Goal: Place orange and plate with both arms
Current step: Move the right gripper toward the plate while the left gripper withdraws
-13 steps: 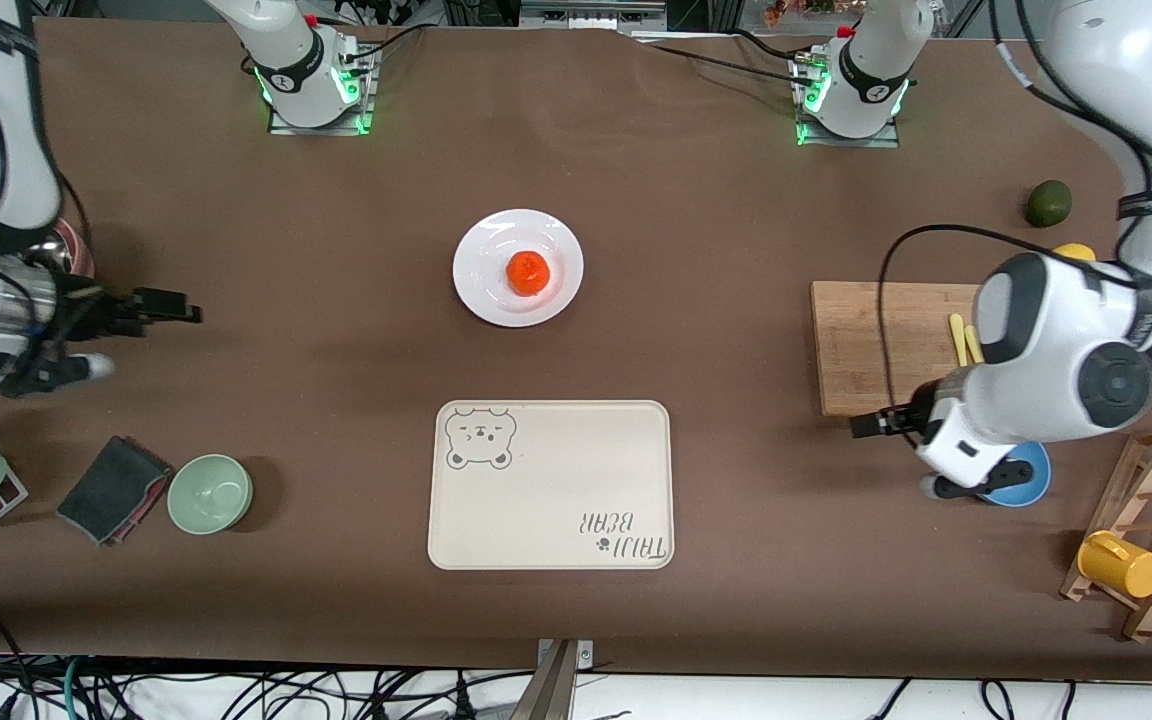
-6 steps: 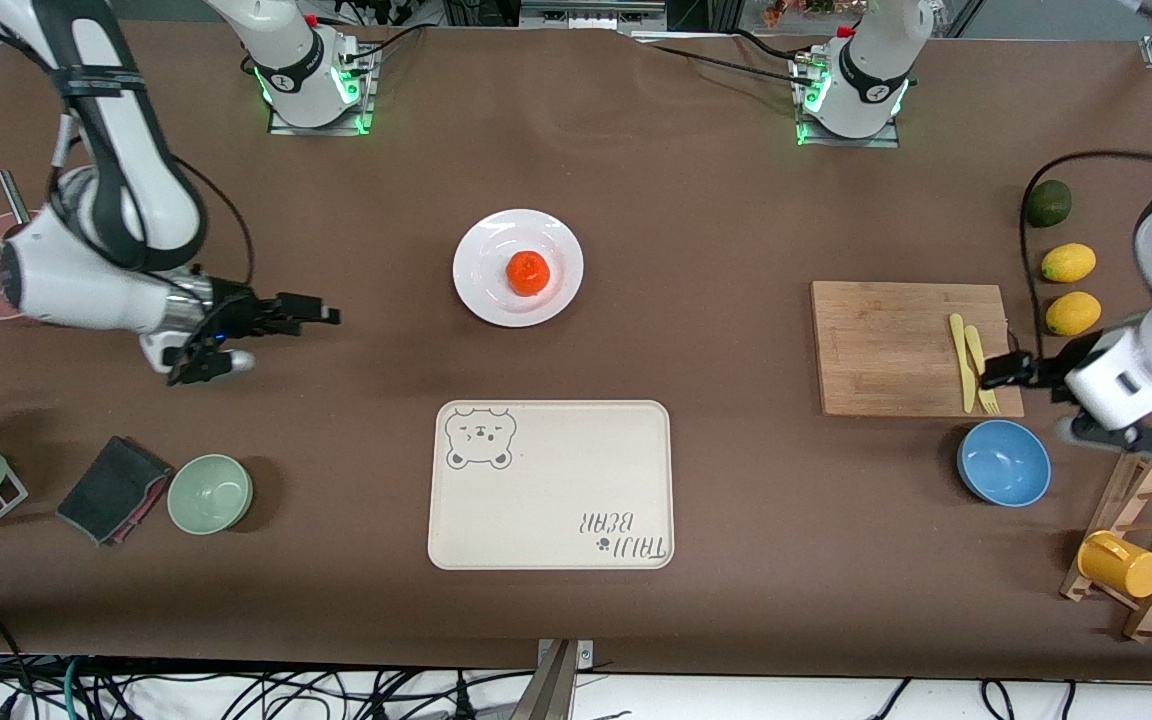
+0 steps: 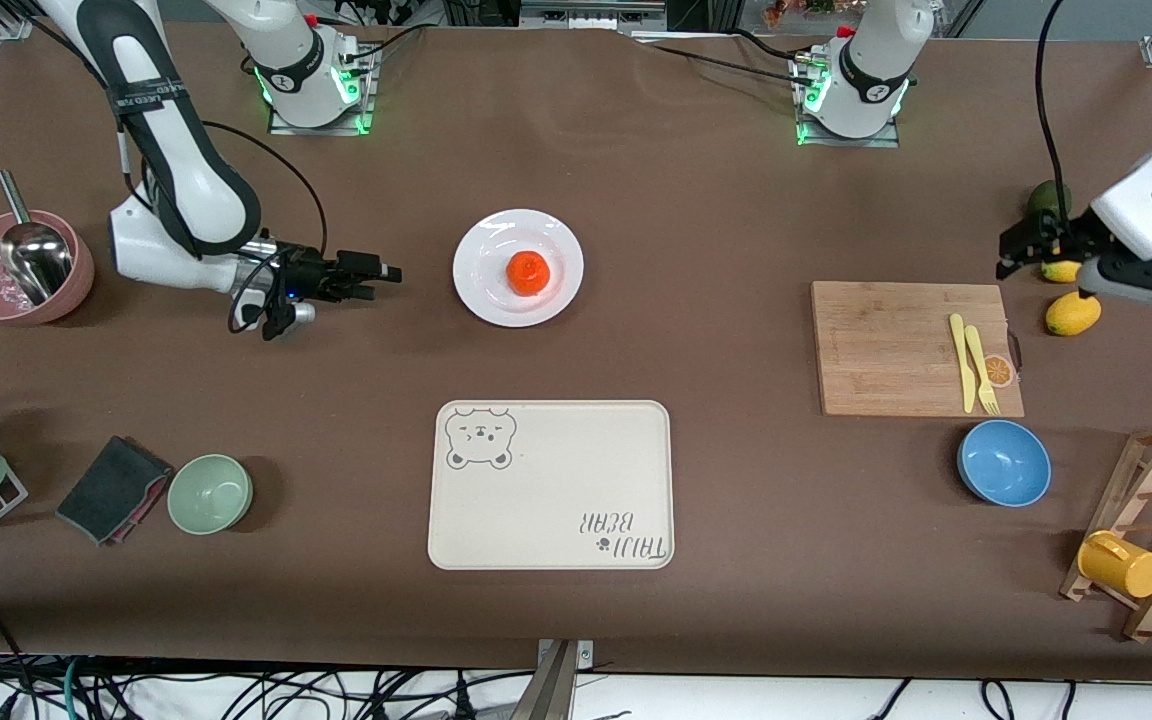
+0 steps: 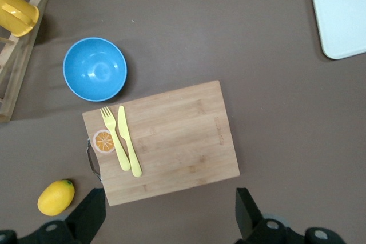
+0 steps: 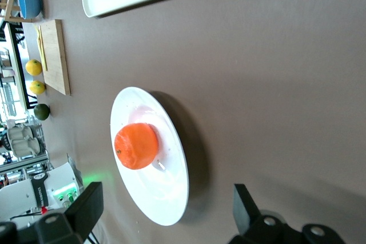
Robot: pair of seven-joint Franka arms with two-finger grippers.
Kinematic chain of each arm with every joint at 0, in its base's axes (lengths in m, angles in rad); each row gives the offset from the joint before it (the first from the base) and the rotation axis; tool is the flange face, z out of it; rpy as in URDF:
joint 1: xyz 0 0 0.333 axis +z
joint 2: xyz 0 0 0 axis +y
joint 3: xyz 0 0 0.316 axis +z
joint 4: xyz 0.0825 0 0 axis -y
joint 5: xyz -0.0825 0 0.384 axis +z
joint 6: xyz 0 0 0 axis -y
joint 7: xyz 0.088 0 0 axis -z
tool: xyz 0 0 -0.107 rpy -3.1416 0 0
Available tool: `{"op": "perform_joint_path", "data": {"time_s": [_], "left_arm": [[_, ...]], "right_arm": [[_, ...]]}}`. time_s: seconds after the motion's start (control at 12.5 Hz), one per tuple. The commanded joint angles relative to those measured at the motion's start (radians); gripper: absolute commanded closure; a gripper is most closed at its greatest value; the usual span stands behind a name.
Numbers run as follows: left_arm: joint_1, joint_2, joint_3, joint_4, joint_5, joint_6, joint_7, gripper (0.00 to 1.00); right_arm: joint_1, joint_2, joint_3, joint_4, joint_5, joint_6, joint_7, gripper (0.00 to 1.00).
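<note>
The small red-orange orange (image 3: 527,272) sits on the round white plate (image 3: 484,288), upper centre of the frame. The right claw (image 3: 383,273) hovers beside its rim, fingers apart; it should approach low and level. The left claw (image 3: 1019,250), fingers apart, waits over the yellow lemons (image 3: 1073,312).

A wooden board (image 4: 163,141) carries a yellow fork (image 4: 114,139), knife (image 4: 129,141) and an orange-slice picture (image 4: 103,141). A blue bowl (image 4: 94,69) sits beside it, a lemon (image 4: 56,197) nearby. Left gripper (image 4: 171,221) fingers (image 4: 246,214) spread apart.
</note>
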Motion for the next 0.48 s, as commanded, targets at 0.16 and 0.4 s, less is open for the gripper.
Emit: {"op": "perform_joint_path", "data": {"time_s": [0.16, 0.4], "left_arm": [[-0.034, -0.027, 0.029, -0.017, 0.008, -0.022, -0.072, 0.0], [-0.028, -0.027, 0.027, -0.008, 0.02, -0.022, -0.082, 0.0]], "right_arm": [[-0.009, -0.009, 0.197, -0.098, 0.287, 0.214, -0.126, 0.0], [-0.009, 0.024, 0.211, -0.103, 0.359, 0.239, -0.194, 0.02]]}}
